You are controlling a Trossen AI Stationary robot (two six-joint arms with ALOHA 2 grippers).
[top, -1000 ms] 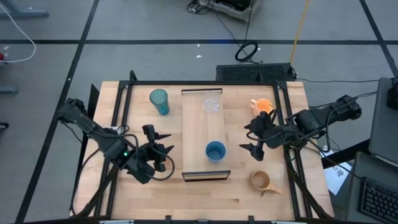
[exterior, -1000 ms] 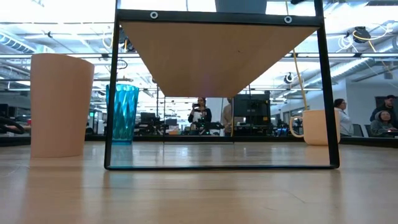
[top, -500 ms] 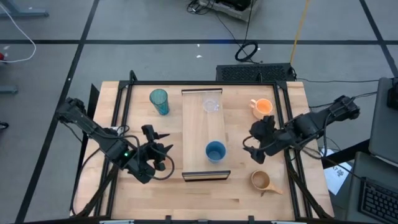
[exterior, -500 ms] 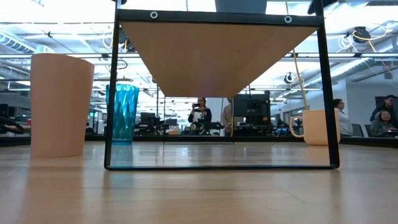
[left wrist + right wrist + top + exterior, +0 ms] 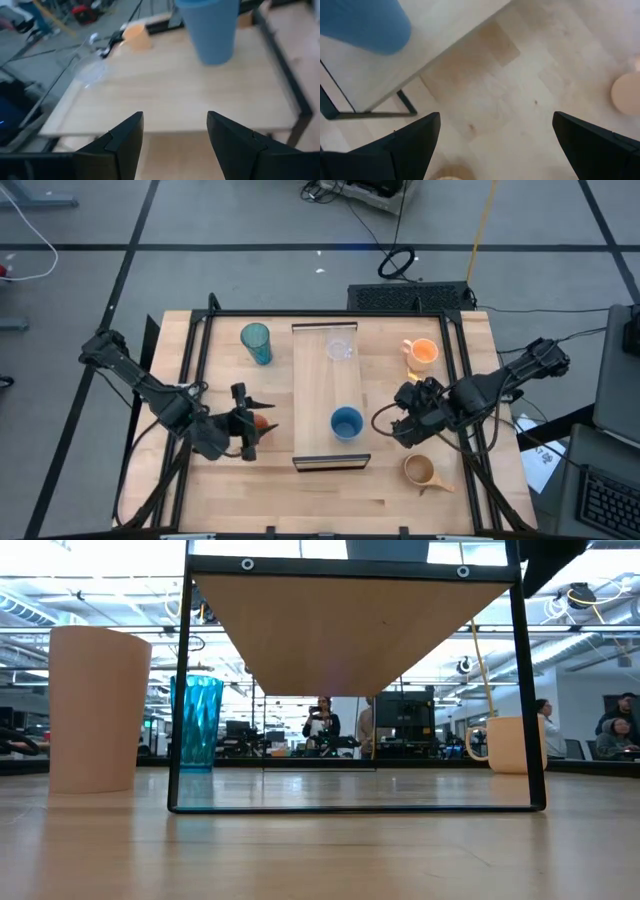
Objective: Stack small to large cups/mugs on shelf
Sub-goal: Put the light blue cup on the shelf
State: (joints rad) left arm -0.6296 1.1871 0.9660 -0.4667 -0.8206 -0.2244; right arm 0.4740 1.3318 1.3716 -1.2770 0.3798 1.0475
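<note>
On the shelf [image 5: 318, 395] stand the blue cup [image 5: 346, 423] near its near end and the clear glass cup [image 5: 340, 350] at its far end. The teal tumbler [image 5: 256, 342] stands on the table left of the shelf. The orange handled mug [image 5: 423, 352] is at the far right and the tan handled mug [image 5: 420, 471] at the near right. The small orange cup [image 5: 262, 421] stands left of the shelf, just under my left gripper [image 5: 248, 423]. That gripper is open [image 5: 175, 135] and faces the shelf. My right gripper [image 5: 402, 426] is open [image 5: 495, 135], tipped down between the shelf and the tan mug.
A black frame [image 5: 200, 340] runs round the tabletop. The shelf stands on thin black legs [image 5: 178, 690] with open space beneath it. In the low view the small orange cup [image 5: 95, 708] stands alone with nothing on it. People show in the room behind.
My left gripper has tipped, uncovering the small orange cup that it hid before. My right gripper has sunk, gone toward the near edge, tipped further down and rolled. Both stay open; no cup has moved.
</note>
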